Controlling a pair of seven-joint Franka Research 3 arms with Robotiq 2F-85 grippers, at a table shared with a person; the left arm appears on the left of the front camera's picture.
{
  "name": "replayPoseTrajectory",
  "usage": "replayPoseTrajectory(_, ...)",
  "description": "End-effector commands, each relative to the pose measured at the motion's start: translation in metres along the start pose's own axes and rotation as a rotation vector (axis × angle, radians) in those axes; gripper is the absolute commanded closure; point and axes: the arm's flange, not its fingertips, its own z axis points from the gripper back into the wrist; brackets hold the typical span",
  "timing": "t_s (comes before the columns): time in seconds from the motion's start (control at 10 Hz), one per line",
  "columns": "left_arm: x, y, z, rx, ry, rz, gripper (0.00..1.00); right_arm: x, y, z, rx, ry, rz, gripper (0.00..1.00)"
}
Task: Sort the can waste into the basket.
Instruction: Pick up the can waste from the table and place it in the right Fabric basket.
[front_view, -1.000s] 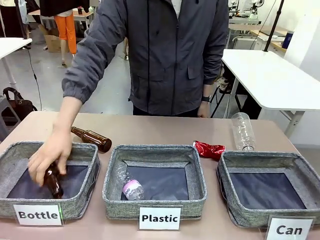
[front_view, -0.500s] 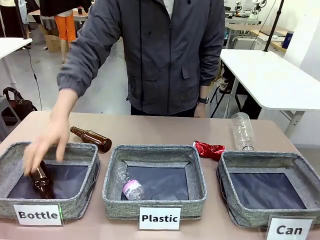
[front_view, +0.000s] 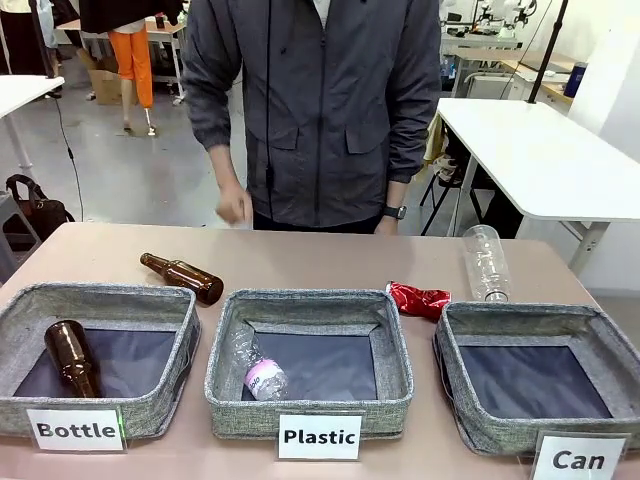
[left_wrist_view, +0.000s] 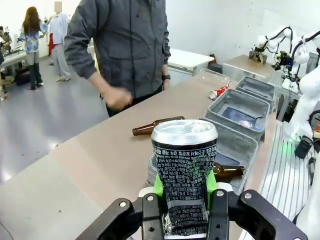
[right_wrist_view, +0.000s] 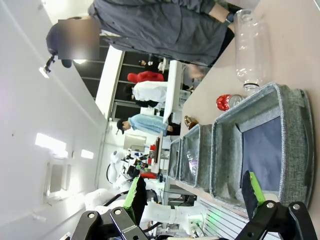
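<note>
Aluminium, black-printed can (left_wrist_view: 184, 170), lower centre of the left wrist frame, pinched mid-body by my left fingers (left_wrist_view: 159, 186); light and easily dented, I judge. Right fingers (right_wrist_view: 134, 195) spread. Crushed red can (front_view: 418, 299) lies centre-right, just beside the Can basket (front_view: 520, 312)

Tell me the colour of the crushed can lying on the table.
Shiny red; the crushed can shows best in the front view.

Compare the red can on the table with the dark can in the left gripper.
The red can is crushed and lies on its side on the table; the dark can stands upright in the left gripper. The red can is shiny; the dark can is black with white print. Both are metal cans.
</note>
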Motion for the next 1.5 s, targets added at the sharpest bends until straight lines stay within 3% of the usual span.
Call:
replayPoseTrajectory(0.0,0.016,0.007,-0.004,-0.020,0.002,-0.029,0.66,0.001,0.002,0.000,0.017,-0.014,0.029,0.00)
replayPoseTrajectory(0.3,0.099,0.029,-0.095,-0.098,0.131,-0.089,0.66,0.001,0.002,0.000,0.017,-0.014,0.029,0.00)
replayPoseTrajectory(0.5,0.174,0.023,-0.205,-0.215,0.275,-0.196,0.66,0.001,0.002,0.000,0.017,-0.014,0.029,0.00)
replayPoseTrajectory(0.7,0.224,0.001,-0.310,-0.343,0.389,-0.280,0.66,0.001,0.002,0.000,0.017,-0.014,0.029,0.00)
replayPoseTrajectory(1.0,0.268,-0.067,-0.471,-0.525,0.572,-0.297,0.66,0.001,0.002,0.000,0.017,-0.014,0.029,0.00)
replayPoseTrajectory(1.2,0.279,-0.124,-0.567,-0.479,0.627,-0.189,0.66,0.000,0.000,0.000,0.001,-0.001,0.001,0.00)
replayPoseTrajectory(1.3,0.276,-0.159,-0.616,-0.470,0.732,-0.279,0.66,-0.001,0.002,0.015,-0.025,-0.005,0.029,0.00)
replayPoseTrajectory(1.4,0.270,-0.193,-0.656,-0.492,0.773,-0.280,0.66,-0.003,0.002,0.029,-0.049,0.019,0.011,0.00)
